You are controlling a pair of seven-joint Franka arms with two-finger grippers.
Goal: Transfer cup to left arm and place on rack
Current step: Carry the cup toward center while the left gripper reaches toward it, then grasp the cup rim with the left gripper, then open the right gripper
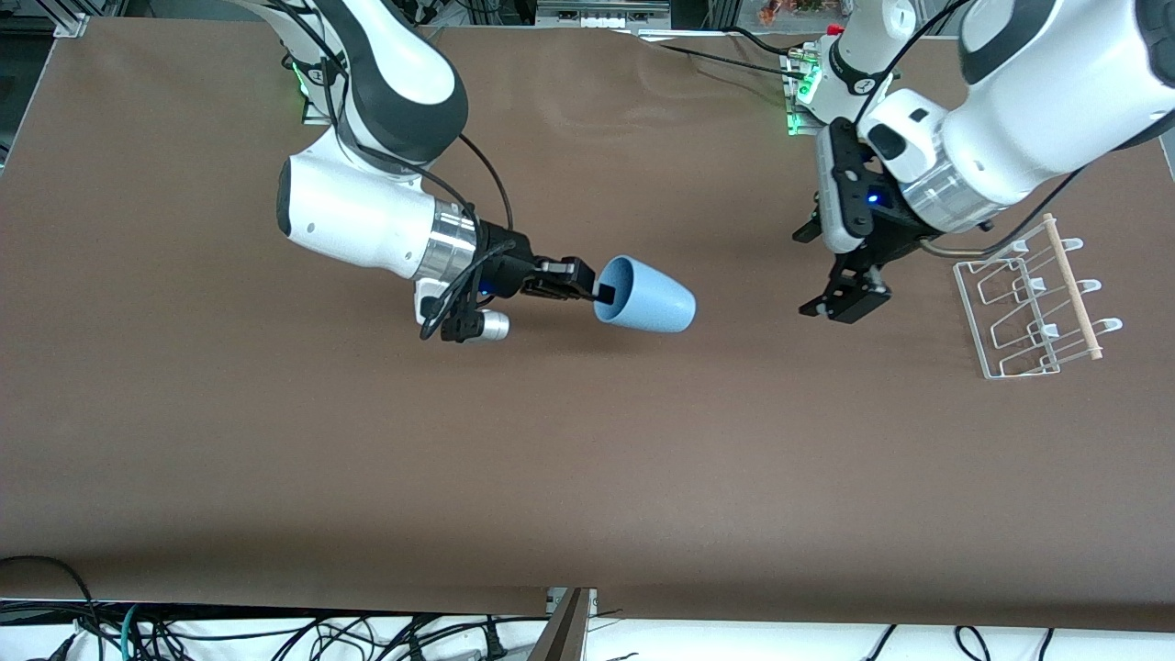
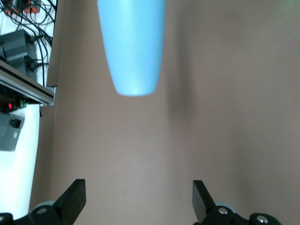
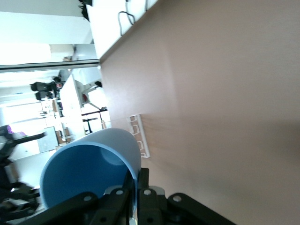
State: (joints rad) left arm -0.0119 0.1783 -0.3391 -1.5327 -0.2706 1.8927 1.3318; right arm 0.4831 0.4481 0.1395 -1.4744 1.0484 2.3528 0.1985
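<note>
Cup [image 1: 644, 296], pinched by its rim in the right gripper [image 1: 598, 291], hangs sideways above the table for handover, so the left gripper [image 1: 844, 303], fingers wide apart and empty at its 3 o'clock, must close on its body.

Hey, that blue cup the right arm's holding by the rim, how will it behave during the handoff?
The cup looks like thin plastic, so probably light and stiff. The right pincer pinches only its rim wall, so it may pivot. Its smooth tapered sides could slip in the open left pincer.

Cup [image 1: 647, 298]: plain light blue inside and out, no pattern. Surface [image 1: 551, 441]: uniform matte brown. Rack [image 1: 1028, 308]: white wire with one light wooden rod. Both arms were white with dark grey bands and silver wrist rings; the fingers [image 2: 70, 201] were black.
</note>
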